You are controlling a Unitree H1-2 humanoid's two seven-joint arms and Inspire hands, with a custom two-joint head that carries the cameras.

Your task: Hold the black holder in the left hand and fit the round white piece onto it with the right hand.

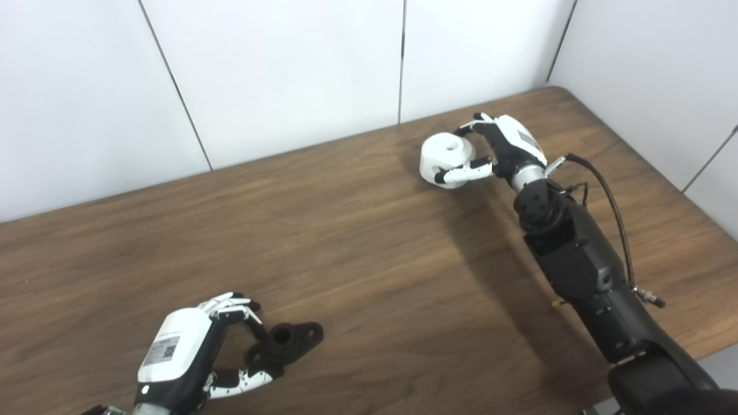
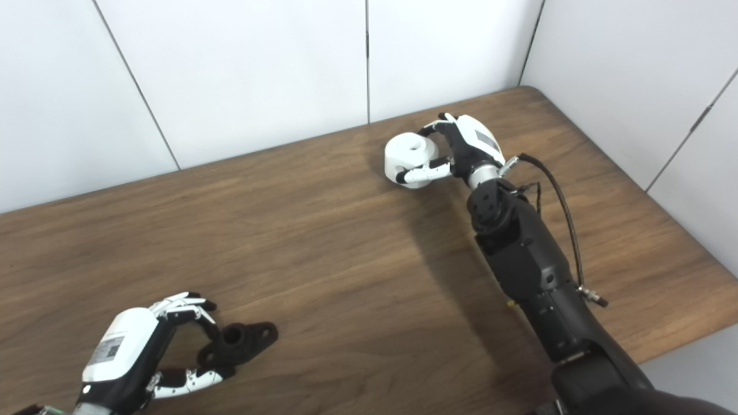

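I find both pieces at the pick-up stage, with no fitting begun. My left hand (image 1: 190,351) sits at the near left of the table (image 1: 369,276), fingers and thumb curled around the near end of the holder (image 1: 288,343). The holder lies on the wood with its flanged end pointing away from the hand. I judge contact likely but cannot confirm a firm grasp, nor whether the holder is clear of the surface.

My right hand (image 1: 496,153) is at the far right, well apart from the left. Its fingers wrap the top of the white piece (image 1: 447,158) and the thumb crosses the near face, so I judge it grasping that piece. The piece's bore faces upward. Whether it rests on the table or is just lifted, I cannot tell.

Step in hand: securing each part. The next move calls for the left hand to raise the holder and present its round boss, and for the right hand to carry the white piece across the table and line its bore up with that boss. Misalignment is the chief risk.
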